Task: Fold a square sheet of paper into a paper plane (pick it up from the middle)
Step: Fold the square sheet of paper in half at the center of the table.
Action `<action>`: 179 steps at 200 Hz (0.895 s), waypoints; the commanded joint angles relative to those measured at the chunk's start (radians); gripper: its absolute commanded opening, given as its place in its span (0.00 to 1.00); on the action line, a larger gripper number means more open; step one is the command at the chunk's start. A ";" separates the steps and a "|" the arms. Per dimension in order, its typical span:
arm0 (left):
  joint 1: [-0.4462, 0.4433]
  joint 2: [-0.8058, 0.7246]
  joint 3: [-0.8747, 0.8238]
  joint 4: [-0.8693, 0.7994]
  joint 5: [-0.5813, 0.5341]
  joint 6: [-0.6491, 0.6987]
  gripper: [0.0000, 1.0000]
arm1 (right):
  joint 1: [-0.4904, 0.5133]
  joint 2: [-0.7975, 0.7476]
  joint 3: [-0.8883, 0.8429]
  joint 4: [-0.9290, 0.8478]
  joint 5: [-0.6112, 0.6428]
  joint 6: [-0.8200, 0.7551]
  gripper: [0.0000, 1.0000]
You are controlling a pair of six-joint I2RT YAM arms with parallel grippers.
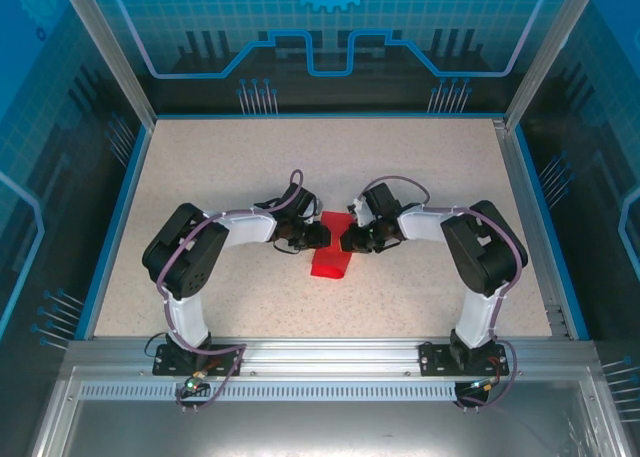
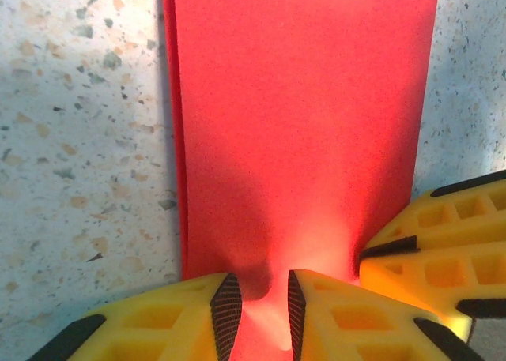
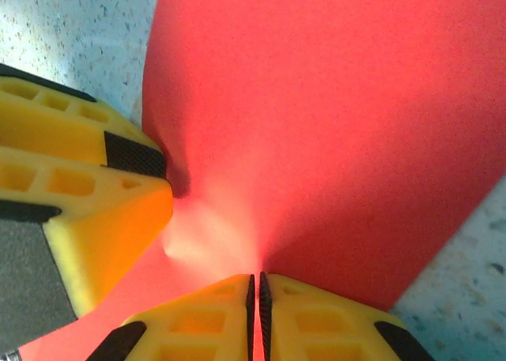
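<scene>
The square sheet of paper (image 1: pixel 331 264) is bright red and creased into a narrower strip. It lies on the table midway between the two arms. My left gripper (image 1: pixel 321 237) (image 2: pixel 257 306) rests on its left side, jaws a little apart, and a raised hump of paper (image 2: pixel 300 140) stands in the gap. My right gripper (image 1: pixel 346 240) (image 3: pixel 256 286) comes in from the right, shut on a pinched-up ridge of the sheet (image 3: pixel 332 124). The two grippers nearly touch over the strip. The paper plane is out of view.
The speckled table (image 1: pixel 230 157) spreads wide around the paper on every side. A blue rim (image 1: pixel 112 227) and metal frame posts border it. In the right wrist view, a left finger (image 3: pixel 79 211) sits close at the left.
</scene>
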 commanded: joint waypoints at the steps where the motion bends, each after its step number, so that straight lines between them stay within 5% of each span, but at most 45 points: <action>1: 0.014 0.120 -0.062 -0.189 -0.129 0.040 0.30 | 0.014 -0.027 -0.045 -0.128 0.010 -0.028 0.14; 92: 0.014 0.124 -0.056 -0.197 -0.118 0.065 0.30 | 0.041 -0.145 -0.040 -0.046 0.004 0.122 0.14; 179: 0.018 0.121 -0.061 -0.199 -0.117 0.085 0.30 | 0.102 -0.011 -0.021 0.003 0.046 0.146 0.14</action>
